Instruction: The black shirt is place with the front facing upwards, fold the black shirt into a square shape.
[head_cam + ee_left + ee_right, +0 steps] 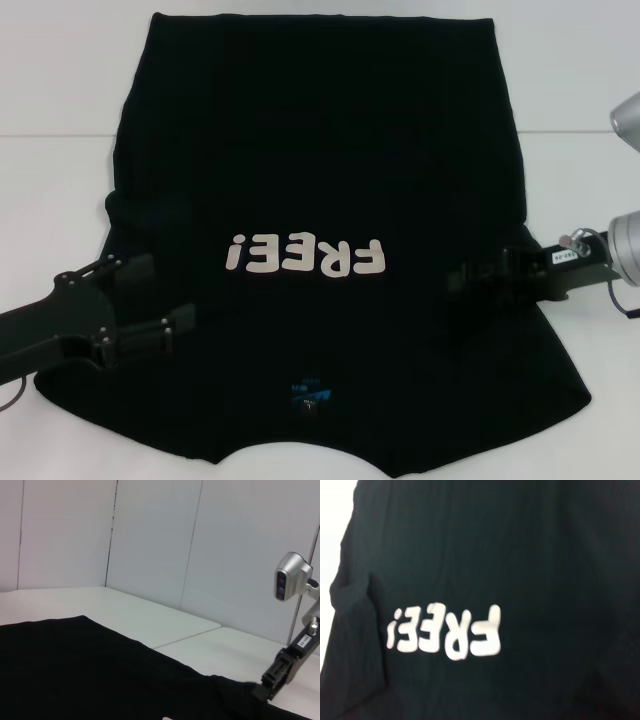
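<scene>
Black cloth fills most of what you see from the head camera: the black shirt (320, 160) lies face up on the white tabletop (60, 70), collar toward you, so its off-white "FREE!" print (305, 253) reads upside down and a small blue neck label (308, 391) sits near the closest edge. Your left gripper (150, 295) rests over the shirt's left sleeve area, its two dark fingers (135, 262) spread apart with cloth showing between them, gripping nothing that you can see. Your right gripper (470, 272) lies over the right side of the shirt, level with the print; dark metal on dark cloth makes it impossible to tell whether it is open or closed. The far hem ends short of the tabletop's far edge, and bare white surface runs along both sides of the shirt. A seam crosses the tabletop (190, 635) where two panels meet. In the left wrist view, pale wall panels (150, 540) stand just behind the tabletop, and the right arm's silver camera housing (290, 577) rises above the shirt's far side. The right wrist view is almost entirely black cloth and print (447, 632).
</scene>
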{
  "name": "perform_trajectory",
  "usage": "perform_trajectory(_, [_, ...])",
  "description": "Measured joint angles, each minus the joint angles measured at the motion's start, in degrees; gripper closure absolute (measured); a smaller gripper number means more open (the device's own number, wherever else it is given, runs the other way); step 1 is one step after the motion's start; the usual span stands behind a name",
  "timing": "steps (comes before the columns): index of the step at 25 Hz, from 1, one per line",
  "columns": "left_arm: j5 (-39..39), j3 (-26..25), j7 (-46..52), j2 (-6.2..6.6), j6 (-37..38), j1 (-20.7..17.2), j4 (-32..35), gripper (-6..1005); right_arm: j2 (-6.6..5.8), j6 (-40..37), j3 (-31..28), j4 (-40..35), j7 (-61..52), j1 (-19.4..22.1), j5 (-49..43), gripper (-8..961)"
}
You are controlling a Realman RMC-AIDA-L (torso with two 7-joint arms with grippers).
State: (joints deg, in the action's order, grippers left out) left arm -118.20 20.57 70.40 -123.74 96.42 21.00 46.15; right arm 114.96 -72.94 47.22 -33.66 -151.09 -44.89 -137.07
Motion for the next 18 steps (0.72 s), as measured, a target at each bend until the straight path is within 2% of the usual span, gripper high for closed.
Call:
perform_trajectory(12, [0.1,-0.3,-0.2,0.00,-0.1,0.0,-0.2,54,1.81,3.5,0.3,0.0,2.6,-3.8,2.3,268])
perform_trajectory(18, [0.1,-0.6,-0.3,0.00,-0.2,0.1,-0.3,55,3.37,4.1,1.1,0.2,7.0,-6.0,2.6,268])
